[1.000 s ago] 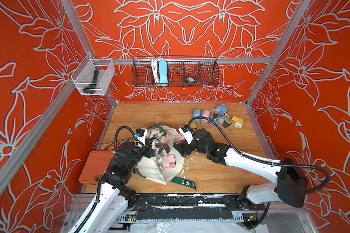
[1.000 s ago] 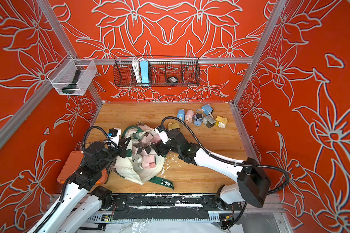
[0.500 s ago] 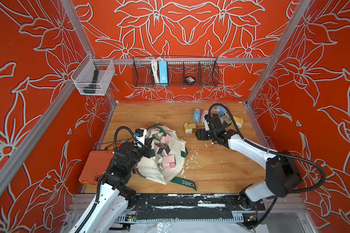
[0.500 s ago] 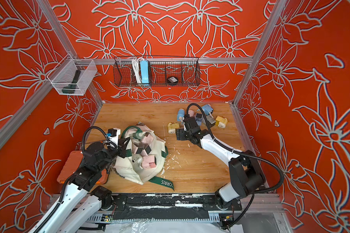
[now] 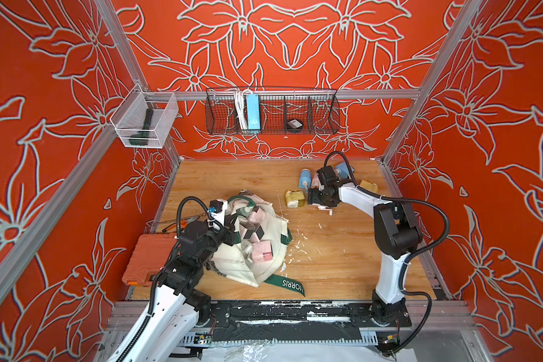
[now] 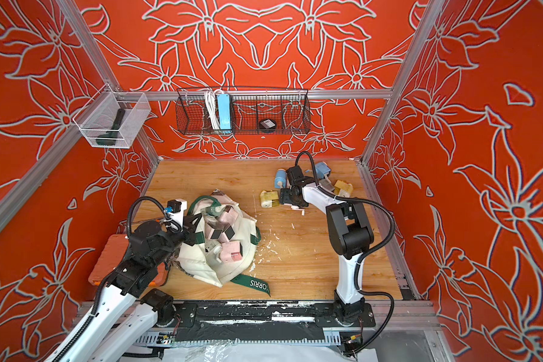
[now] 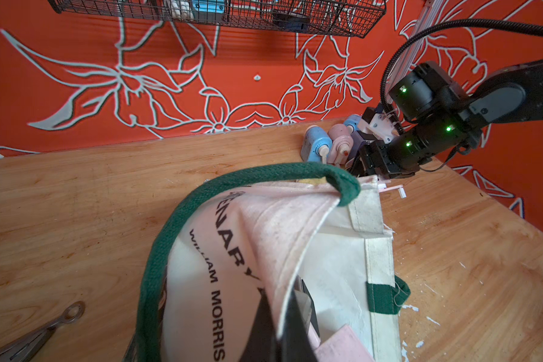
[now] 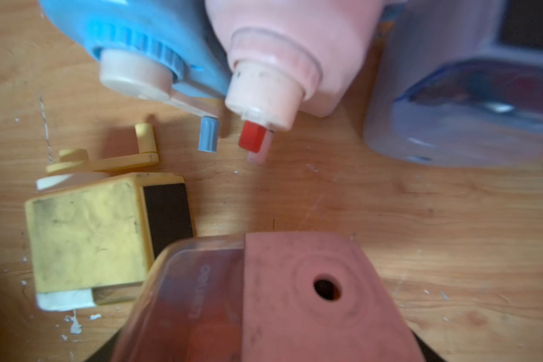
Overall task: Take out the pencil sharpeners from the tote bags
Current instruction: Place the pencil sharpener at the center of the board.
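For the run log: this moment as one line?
left gripper: shut on tote bag | right gripper: shut on pink sharpener | tote bag: not empty

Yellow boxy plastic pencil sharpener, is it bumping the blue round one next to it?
Apart. The right wrist view shows bare wooden table between the yellow boxy plastic pencil sharpener, crank included, and the blue rounded plastic sharpener.
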